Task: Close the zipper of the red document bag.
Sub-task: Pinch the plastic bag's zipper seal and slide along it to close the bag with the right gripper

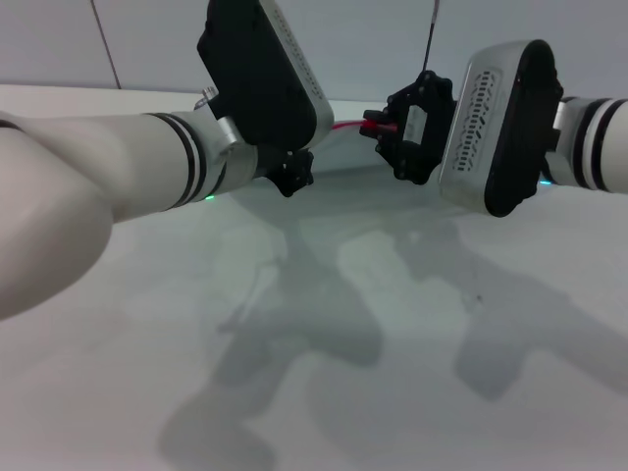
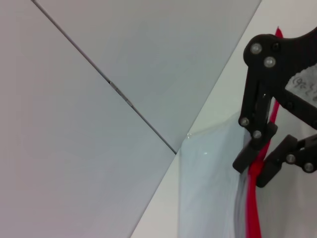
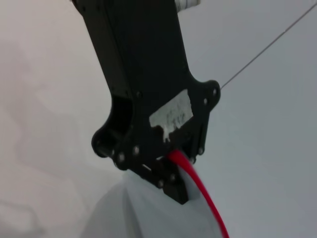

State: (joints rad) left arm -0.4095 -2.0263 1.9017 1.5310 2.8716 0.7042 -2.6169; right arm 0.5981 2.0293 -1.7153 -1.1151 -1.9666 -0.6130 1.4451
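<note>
The red document bag [image 2: 208, 193] is a pale translucent pouch at the far side of the table, and both arms meet over it. Its zipper [image 1: 343, 126] shows in the head view as a thin red strip between the two grippers. My left gripper [image 1: 292, 177] is shut on the bag's red-edged end; the right wrist view shows this left gripper [image 3: 176, 171] with the zipper [image 3: 205, 198] running out of it above the bag [image 3: 148, 213]. My right gripper [image 1: 378, 126] is shut on the zipper; the left wrist view shows this right gripper [image 2: 262, 158] pinching the zipper [image 2: 253, 208].
The white table [image 1: 392, 343] stretches toward me with only the arms' shadows on it. Grey wall panels [image 2: 74, 148] stand close behind the bag. A thin dark seam between wall panels shows above the right gripper.
</note>
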